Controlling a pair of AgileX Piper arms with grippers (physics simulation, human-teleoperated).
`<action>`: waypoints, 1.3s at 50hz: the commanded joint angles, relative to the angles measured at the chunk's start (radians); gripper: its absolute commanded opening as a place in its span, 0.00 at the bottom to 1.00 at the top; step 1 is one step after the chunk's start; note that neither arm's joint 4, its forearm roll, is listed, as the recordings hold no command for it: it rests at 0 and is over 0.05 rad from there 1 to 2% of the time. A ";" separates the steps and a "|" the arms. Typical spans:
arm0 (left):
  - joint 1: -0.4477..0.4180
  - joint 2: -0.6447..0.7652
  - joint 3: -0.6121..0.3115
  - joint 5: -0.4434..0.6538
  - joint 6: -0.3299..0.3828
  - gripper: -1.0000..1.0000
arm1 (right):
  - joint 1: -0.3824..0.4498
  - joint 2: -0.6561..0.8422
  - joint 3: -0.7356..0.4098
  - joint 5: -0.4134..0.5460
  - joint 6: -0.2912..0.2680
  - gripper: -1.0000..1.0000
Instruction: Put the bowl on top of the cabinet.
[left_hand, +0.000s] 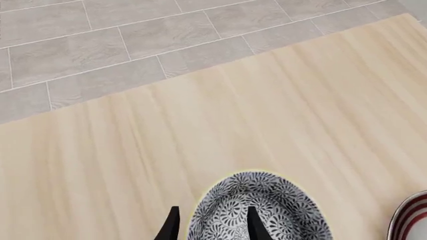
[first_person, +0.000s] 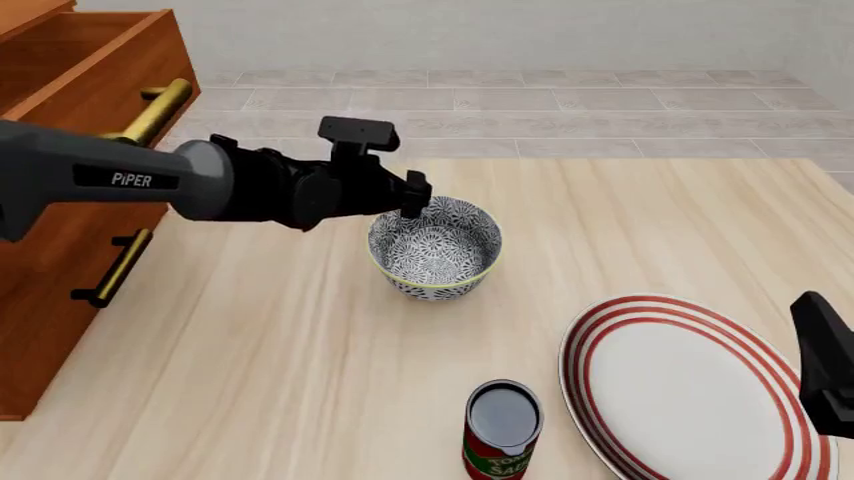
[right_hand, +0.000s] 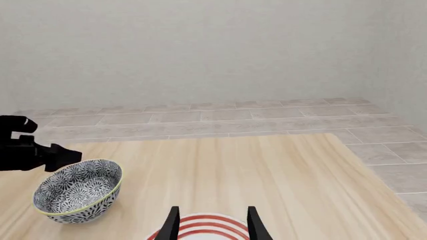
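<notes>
The bowl (first_person: 435, 246) is sitting upright on the table (first_person: 294, 370), mouth facing up, near the table's middle and right of the cabinet (first_person: 60, 215); being round, it is showing no long axis. The left gripper (first_person: 411, 198) is straddling the bowl's left rim, 1 finger (left_hand: 254, 223) inside and 1 outside, jaws narrow around the wall. The right gripper (right_hand: 211, 223) is hovering open over the red-ringed plate (first_person: 687, 390). A can (first_person: 502, 431) is standing beside the plate.
</notes>
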 joint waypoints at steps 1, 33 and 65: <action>0.007 0.006 0.000 -0.003 -0.001 1.00 | 0.001 0.003 -0.001 -0.001 -0.001 1.00; 0.003 0.030 -0.007 -0.013 -0.017 1.00 | 0.001 0.005 -0.002 0.000 -0.002 1.00; 0.022 0.046 0.006 -0.036 -0.034 1.00 | 0.004 0.001 0.002 0.000 -0.012 1.00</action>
